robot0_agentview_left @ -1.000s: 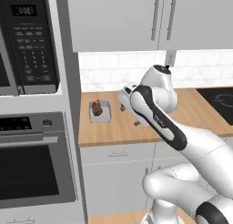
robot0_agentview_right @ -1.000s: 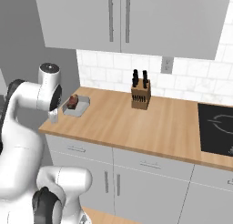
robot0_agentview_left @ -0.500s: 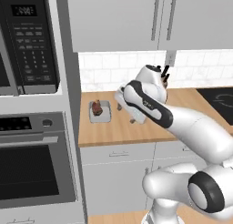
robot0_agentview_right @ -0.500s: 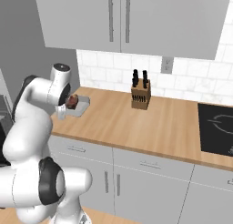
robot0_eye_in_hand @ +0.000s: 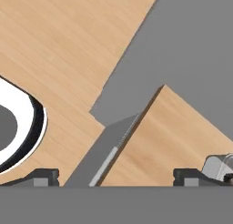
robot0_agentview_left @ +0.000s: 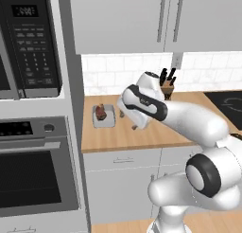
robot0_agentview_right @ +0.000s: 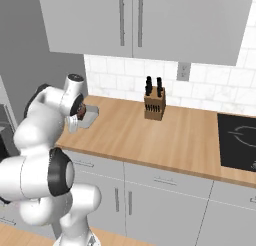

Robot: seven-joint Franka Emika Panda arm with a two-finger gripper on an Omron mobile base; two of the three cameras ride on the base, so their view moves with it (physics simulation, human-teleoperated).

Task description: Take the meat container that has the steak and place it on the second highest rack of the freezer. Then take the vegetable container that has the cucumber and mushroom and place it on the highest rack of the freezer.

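1. On the desk's (robot0_agentview_left: pixel 142 137) left end, the meat container (robot0_agentview_left: pixel 103 116) holds the steak (robot0_agentview_left: pixel 100 112).
2. Beside it, the claw (robot0_eye_in_hand: pixel 116 175) hangs fully open, gripping nothing.
3. A good grasp likely means centring over one container wall first.

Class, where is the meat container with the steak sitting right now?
The meat container sits at the left end of the wooden counter, beside the oven column, in the left base view. The knife block stands further right by the backsplash.
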